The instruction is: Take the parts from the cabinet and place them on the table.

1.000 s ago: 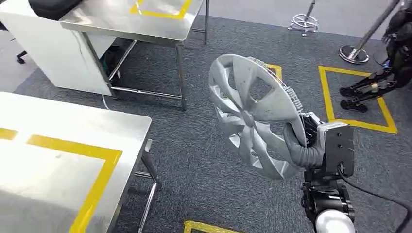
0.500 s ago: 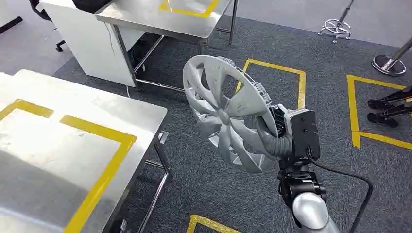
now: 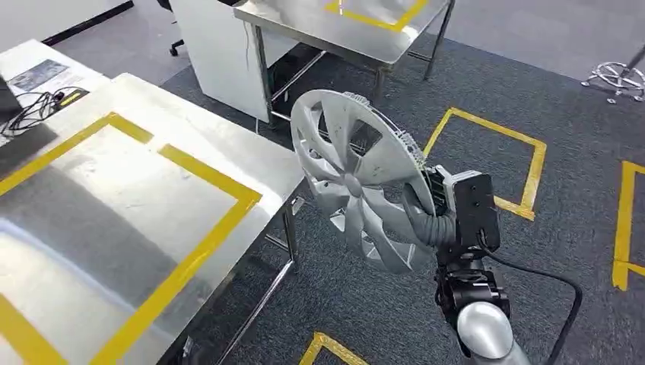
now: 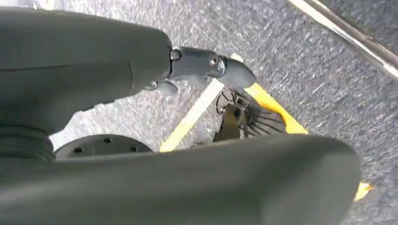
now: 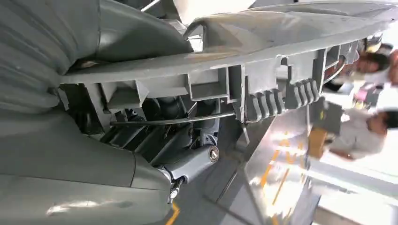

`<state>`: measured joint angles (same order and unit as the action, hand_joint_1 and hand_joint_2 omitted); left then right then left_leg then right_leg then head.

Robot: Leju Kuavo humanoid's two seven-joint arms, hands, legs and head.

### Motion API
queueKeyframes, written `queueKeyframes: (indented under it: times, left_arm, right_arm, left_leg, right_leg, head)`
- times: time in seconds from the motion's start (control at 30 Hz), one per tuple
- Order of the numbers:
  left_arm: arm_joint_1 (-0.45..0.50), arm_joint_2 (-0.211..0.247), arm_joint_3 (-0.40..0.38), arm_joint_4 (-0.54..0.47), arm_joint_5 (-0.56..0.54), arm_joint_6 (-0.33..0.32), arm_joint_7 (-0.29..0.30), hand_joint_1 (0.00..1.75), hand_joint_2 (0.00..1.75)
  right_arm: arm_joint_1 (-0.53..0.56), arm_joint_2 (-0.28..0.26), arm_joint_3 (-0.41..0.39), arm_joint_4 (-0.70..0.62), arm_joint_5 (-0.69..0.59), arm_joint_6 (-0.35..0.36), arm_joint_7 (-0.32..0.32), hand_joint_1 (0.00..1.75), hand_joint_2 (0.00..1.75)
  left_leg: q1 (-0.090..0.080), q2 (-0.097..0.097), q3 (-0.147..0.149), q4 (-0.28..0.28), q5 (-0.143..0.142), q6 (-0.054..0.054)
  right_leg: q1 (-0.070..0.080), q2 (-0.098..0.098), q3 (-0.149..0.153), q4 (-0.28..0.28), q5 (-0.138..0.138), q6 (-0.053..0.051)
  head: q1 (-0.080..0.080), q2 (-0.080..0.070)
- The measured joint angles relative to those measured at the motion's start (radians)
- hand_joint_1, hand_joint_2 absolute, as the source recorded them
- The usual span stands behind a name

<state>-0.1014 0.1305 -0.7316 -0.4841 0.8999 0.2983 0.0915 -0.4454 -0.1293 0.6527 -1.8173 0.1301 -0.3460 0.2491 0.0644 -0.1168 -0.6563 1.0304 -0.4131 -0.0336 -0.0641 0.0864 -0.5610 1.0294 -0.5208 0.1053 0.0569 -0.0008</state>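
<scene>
The right hand (image 3: pixel 427 220) grips a silver plastic wheel cover (image 3: pixel 357 179) at its rim — fingers (image 5: pixel 187 166) clamped on the edge, thumb on the front face. The cover stands tilted on edge above the grey carpet (image 3: pixel 365 304), just beside the corner of the steel surface (image 3: pixel 114 198) marked with yellow tape. Its face has swept spokes with dark openings; the back carries ribbed clips and a wire ring (image 5: pixel 173 121). The left hand (image 4: pixel 141 117) hangs over the floor — fingers apart, holding nothing.
</scene>
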Motion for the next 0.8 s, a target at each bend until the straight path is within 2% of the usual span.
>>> queueKeyframes:
  times: [0.03,0.1,0.13,0.17,0.2,0.23,0.27,0.3,0.33,0.37,0.4,0.43,0.47,0.5,0.53,0.6,0.63,0.67,0.7,0.73,0.77,0.8]
  left_arm:
    - [0.001,0.001,0.003,0.000,0.000,-0.003,0.000,0.00,0.00]
    - [0.010,0.003,0.006,0.001,0.001,-0.007,-0.001,0.00,0.00]
    - [0.017,0.003,0.006,0.002,0.001,-0.010,-0.001,0.00,0.00]
    - [0.021,0.002,0.007,0.003,0.001,-0.013,-0.001,0.00,0.00]
    - [0.020,0.003,0.008,0.004,0.001,-0.013,-0.003,0.00,0.00]
    - [0.016,0.004,0.013,0.005,0.001,-0.013,-0.005,0.00,0.00]
    - [0.012,0.006,0.016,0.005,0.001,-0.014,-0.006,0.00,0.00]
    - [0.012,0.006,0.020,0.006,0.001,-0.018,-0.010,0.00,0.00]
    - [0.014,0.006,0.024,0.006,0.000,-0.023,-0.013,0.00,0.00]
    - [0.017,0.006,0.027,0.007,0.000,-0.029,-0.018,0.00,0.00]
    - [0.019,0.006,0.033,0.009,0.002,-0.029,-0.028,0.00,0.00]
    - [0.019,0.006,0.040,0.010,0.008,-0.031,-0.042,0.00,0.00]
    - [0.019,0.006,0.050,0.011,0.016,-0.033,-0.057,0.00,0.00]
    - [0.016,0.000,0.060,0.011,0.026,-0.039,-0.069,0.00,0.00]
    - [0.016,-0.003,0.070,0.011,0.034,-0.044,-0.082,0.00,0.00]
    - [0.020,-0.014,0.090,0.018,0.045,-0.057,-0.095,0.00,0.00]
    - [0.025,-0.019,0.099,0.022,0.047,-0.062,-0.097,0.00,0.00]
    - [0.029,-0.022,0.106,0.025,0.050,-0.065,-0.101,0.00,0.00]
    - [0.035,-0.028,0.114,0.026,0.051,-0.066,-0.104,0.00,0.00]
    - [0.035,-0.030,0.121,0.029,0.052,-0.068,-0.104,0.00,0.00]
    - [0.034,-0.034,0.128,0.031,0.052,-0.070,-0.105,0.00,0.00]
    - [0.033,-0.039,0.132,0.033,0.053,-0.075,-0.105,0.00,0.00]
  right_arm:
    - [-0.003,0.002,0.001,0.001,0.000,0.001,-0.002,1.75,1.75]
    - [-0.003,0.005,0.004,0.007,-0.001,0.002,-0.003,1.75,1.75]
    - [-0.005,0.009,0.004,0.010,-0.002,0.003,-0.003,1.75,1.75]
    - [-0.007,0.015,0.004,0.011,-0.002,0.005,-0.004,1.75,1.75]
    - [-0.007,0.019,0.004,0.013,-0.002,0.005,-0.007,1.75,1.75]
    - [-0.010,0.019,0.004,0.013,-0.003,0.005,-0.009,1.75,1.75]
    - [-0.011,0.019,0.004,0.013,-0.003,0.005,-0.010,1.75,1.75]
    - [-0.011,0.019,0.004,0.015,-0.004,0.005,-0.010,1.75,1.75]
    - [-0.010,0.019,0.004,0.018,-0.004,0.005,-0.010,1.75,1.75]
    - [-0.010,0.019,0.005,0.020,-0.006,0.005,-0.010,1.75,1.75]
    - [-0.010,0.022,0.005,0.022,-0.008,0.004,-0.010,1.75,1.75]
    - [-0.010,0.024,0.005,0.022,-0.008,0.002,-0.011,1.75,1.75]
    - [-0.012,0.024,0.006,0.022,-0.008,0.000,-0.013,1.75,1.75]
    - [-0.014,0.024,0.005,0.022,-0.008,-0.002,-0.014,1.75,1.75]
    - [-0.019,0.024,0.005,0.021,-0.009,-0.006,-0.014,1.75,1.75]
    - [-0.021,0.024,0.006,0.021,-0.010,-0.006,-0.014,1.75,1.75]
    - [-0.022,0.024,0.006,0.021,-0.011,-0.006,-0.014,1.75,1.75]
    - [-0.026,0.024,0.006,0.019,-0.011,-0.007,-0.014,1.75,1.75]
    - [-0.032,0.024,0.006,0.016,-0.011,-0.007,-0.014,1.75,1.75]
    - [-0.036,0.024,0.005,0.016,-0.011,-0.008,-0.014,1.75,1.75]
    - [-0.036,0.023,0.006,0.016,-0.011,-0.008,-0.014,1.75,1.75]
    - [-0.034,0.023,0.006,0.016,-0.011,-0.008,-0.014,1.75,1.75]
  left_leg:
    - [0.002,-0.010,-0.008,0.000,0.005,-0.009]
    - [0.009,-0.031,-0.012,-0.022,0.025,-0.029]
    - [0.010,-0.040,-0.013,-0.030,0.034,-0.040]
    - [0.012,-0.003,-0.029,-0.023,0.031,-0.040]
    - [0.001,0.061,-0.044,0.011,0.007,-0.033]
    - [-0.003,0.094,-0.079,0.086,-0.032,-0.028]
    - [-0.006,0.107,-0.116,0.169,-0.067,-0.025]
    - [-0.010,0.110,-0.149,0.243,-0.093,-0.022]
    - [-0.013,0.110,-0.167,0.289,-0.104,-0.019]
    - [-0.017,0.110,-0.158,0.283,-0.092,-0.015]
    - [-0.019,0.114,-0.124,0.233,-0.065,-0.011]
    - [-0.021,0.123,-0.077,0.155,-0.033,-0.007]
    - [-0.024,0.156,-0.021,0.064,-0.004,-0.003]
    - [-0.038,0.206,-0.006,0.032,-0.036,0.000]
    - [-0.037,0.193,0.005,0.022,-0.027,0.015]
    - [-0.041,0.167,-0.004,0.029,-0.025,0.024]
    - [-0.040,0.154,-0.006,0.027,-0.024,0.031]
    - [-0.036,0.141,-0.002,0.024,-0.021,0.038]
    - [-0.035,0.132,-0.001,0.023,-0.021,0.042]
    - [-0.036,0.120,-0.002,0.023,-0.019,0.047]
    - [-0.037,0.106,-0.003,0.023,-0.018,0.051]
    - [-0.041,0.091,-0.004,0.023,-0.017,0.054]
  right_leg:
    - [0.000,-0.010,0.000,0.010,0.003,-0.023]
    - [0.008,-0.029,0.000,0.016,0.008,-0.040]
    - [0.009,-0.040,-0.001,0.014,0.016,-0.053]
    - [0.004,-0.060,0.002,0.001,0.026,-0.069]
    - [0.011,-0.069,0.004,-0.003,0.029,-0.077]
    - [0.018,-0.081,0.003,-0.004,0.032,-0.085]
    - [0.025,-0.095,0.001,-0.004,0.033,-0.087]
    - [0.031,-0.110,-0.001,-0.004,0.033,-0.090]
    - [0.036,-0.124,-0.002,-0.004,0.032,-0.091]
    - [0.040,-0.137,-0.002,-0.004,0.032,-0.091]
    - [0.042,-0.150,-0.001,-0.003,0.030,-0.092]
    - [0.042,-0.161,-0.001,-0.001,0.028,-0.091]
    - [0.044,-0.171,0.001,0.004,0.024,-0.085]
    - [0.049,-0.179,0.000,0.005,0.020,-0.079]
    - [0.059,-0.187,-0.004,0.016,0.015,-0.070]
    - [0.059,-0.206,0.001,0.008,0.019,-0.064]
    - [0.056,-0.217,0.005,0.007,0.017,-0.059]
    - [0.052,-0.216,0.001,0.009,0.008,-0.051]
    - [0.048,-0.168,-0.011,0.033,-0.014,-0.046]
    - [0.047,-0.128,-0.037,0.098,-0.050,-0.047]
    - [0.049,-0.110,-0.073,0.176,-0.083,-0.047]
    - [0.050,-0.101,-0.113,0.258,-0.110,-0.049]
  head:
    - [0.000,0.000]
    - [-0.010,0.000]
    - [-0.012,0.000]
    - [-0.022,0.000]
    - [-0.040,0.000]
    - [-0.052,0.000]
    - [-0.057,0.000]
    - [-0.058,0.000]
    - [-0.058,0.000]
    - [-0.060,0.000]
    - [-0.062,0.000]
    - [-0.063,0.000]
    - [-0.065,0.000]
    - [-0.071,0.000]
    - [-0.076,0.000]
    - [-0.061,0.000]
    - [-0.062,0.000]
    - [-0.059,0.000]
    - [-0.049,0.000]
    - [-0.045,0.000]
    - [-0.038,0.000]
    - [-0.031,0.000]
